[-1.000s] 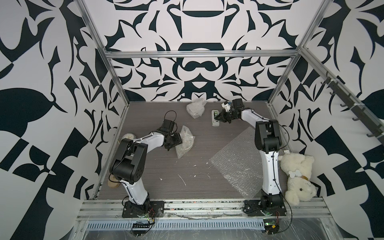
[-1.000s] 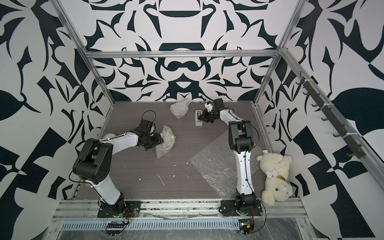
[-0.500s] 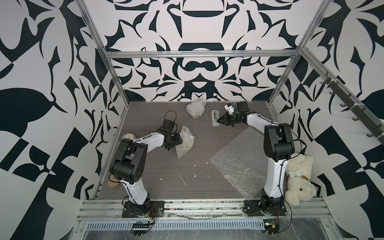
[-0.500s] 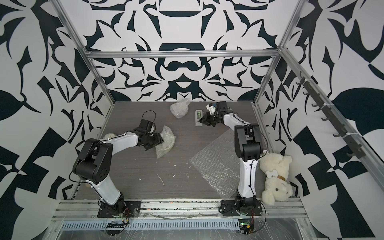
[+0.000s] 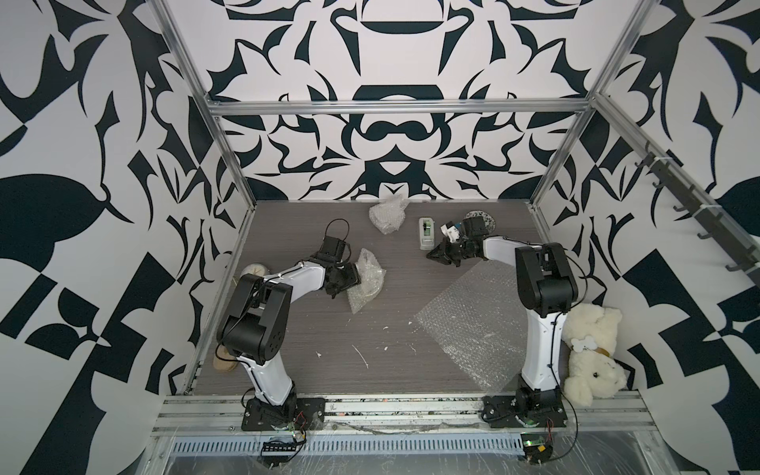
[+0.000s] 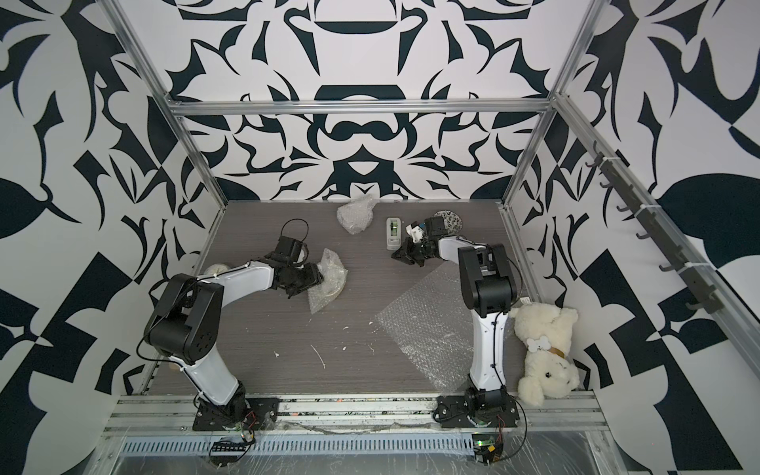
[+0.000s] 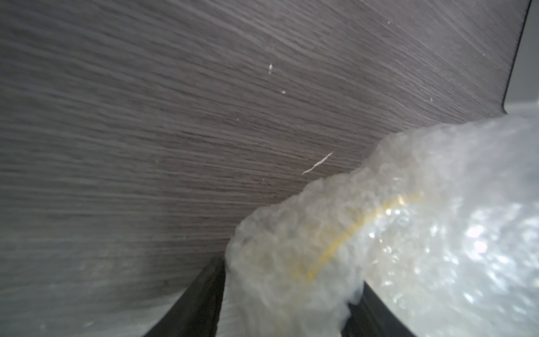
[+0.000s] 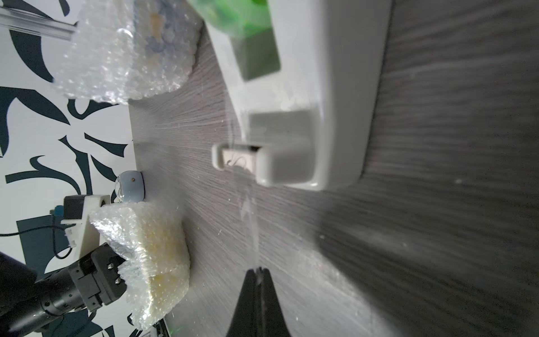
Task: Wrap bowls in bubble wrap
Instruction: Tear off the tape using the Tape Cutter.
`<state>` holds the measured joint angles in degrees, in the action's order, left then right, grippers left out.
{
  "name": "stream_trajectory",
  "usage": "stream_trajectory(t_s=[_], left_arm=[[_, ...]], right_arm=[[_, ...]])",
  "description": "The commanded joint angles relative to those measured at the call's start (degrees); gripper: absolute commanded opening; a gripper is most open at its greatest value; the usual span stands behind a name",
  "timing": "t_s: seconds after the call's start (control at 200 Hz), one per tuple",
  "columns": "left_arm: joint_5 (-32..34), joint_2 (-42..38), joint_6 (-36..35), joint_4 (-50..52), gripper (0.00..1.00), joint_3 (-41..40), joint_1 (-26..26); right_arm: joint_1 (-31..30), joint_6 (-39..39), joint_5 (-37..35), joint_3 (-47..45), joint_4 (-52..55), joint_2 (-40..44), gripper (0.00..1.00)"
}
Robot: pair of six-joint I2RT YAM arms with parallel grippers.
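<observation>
My left gripper (image 5: 348, 284) is shut on a bowl bundled in bubble wrap (image 5: 366, 279). In the left wrist view the bundle (image 7: 335, 233) shows a yellow rim line between the fingers (image 7: 204, 306). My right gripper (image 5: 432, 257) is shut on a thin strip of clear tape (image 8: 251, 224) that runs back to the white tape dispenser (image 8: 335, 116). A second wrapped bowl (image 5: 386, 214) lies at the back, blue and yellow showing through the film (image 8: 151, 43). The black-and-white floral bowl (image 5: 482, 217) sits bare behind the right wrist. A flat bubble wrap sheet (image 5: 473, 325) lies front right.
The tape dispenser (image 5: 426, 233) stands between the back bundle and my right gripper. A white teddy bear (image 5: 592, 353) leans beside the right arm's base. Round tan discs (image 5: 255, 270) (image 5: 224, 364) lie along the left edge. Small white scraps (image 5: 362, 355) dot the table's front.
My right arm has swung its elbow outward and drawn the shut gripper away from the dispenser towards the front, with the tape strip stretched behind it. The left arm and its bundle have not moved.
</observation>
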<state>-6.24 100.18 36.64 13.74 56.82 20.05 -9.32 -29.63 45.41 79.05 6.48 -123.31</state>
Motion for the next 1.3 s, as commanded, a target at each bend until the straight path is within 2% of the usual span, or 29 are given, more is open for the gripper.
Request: stream_trajectory(t_s=[0.0,0.49,0.795,1.155,1.295], left_arm=[[1.41,1.16,0.10,2.61,0.62,0.39,0.24],[2.22,1.70,-0.08,2.68,0.62,0.50,0.65],[2.42,1.69,-0.08,2.36,0.62,0.12,0.77],[2.17,1.59,0.03,2.26,0.62,0.05,0.73],[2.32,1.33,0.18,2.04,0.62,-0.38,0.93]], right_arm=[[-0.26,-1.02,1.37,-0.20,-0.41,-0.34,0.00],[3.48,-3.42,0.21,-4.07,-2.17,0.43,0.00],[3.31,-4.08,1.10,-4.16,-1.49,-0.16,0.00],[4.00,-1.33,-6.14,-2.54,4.08,1.18,0.00],[4.63,-1.78,-5.18,-2.43,3.67,1.31,0.00]])
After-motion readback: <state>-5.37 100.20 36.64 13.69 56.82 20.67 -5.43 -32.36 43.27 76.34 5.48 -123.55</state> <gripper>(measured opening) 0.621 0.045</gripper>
